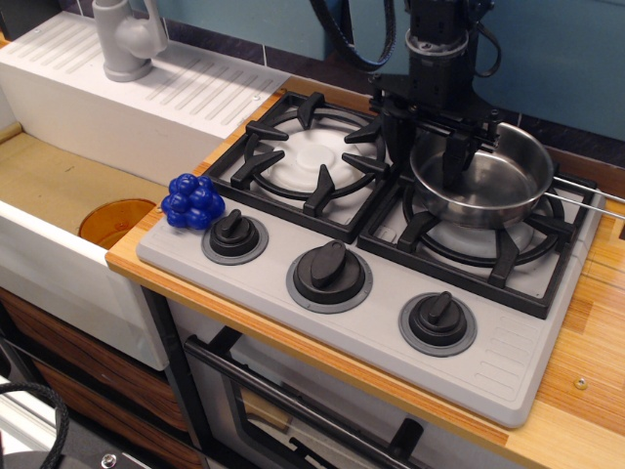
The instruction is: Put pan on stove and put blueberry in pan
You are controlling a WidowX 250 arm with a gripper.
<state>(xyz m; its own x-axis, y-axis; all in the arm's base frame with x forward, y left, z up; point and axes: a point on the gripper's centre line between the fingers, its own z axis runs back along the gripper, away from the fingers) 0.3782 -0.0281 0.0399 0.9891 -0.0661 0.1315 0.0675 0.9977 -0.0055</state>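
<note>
1. Nearest to the camera are the three black knobs (330, 274) along the front of the stove (508, 366). No brand, label or other writing can be read on them or anywhere else in view.
2. The blueberry (192, 202) sits at the front left corner of the stove, just beside the left knob and well apart from the pan.
3. Further back, the pan (488, 181) rests on the right burner grate, and its thin handle (586, 195) points to the right.
4. The gripper (422, 156) is low at the left rim of the pan. Its fingers are spread apart, one seems outside the wall and one inside, and it holds nothing firmly that I can see.
5. To grasp the pan, I think the fingers should close squarely on the wall, because thin shiny steel can slip or tip.
6. The pan, not the blueberry, seems to be what the gripper is about to grasp.
</note>
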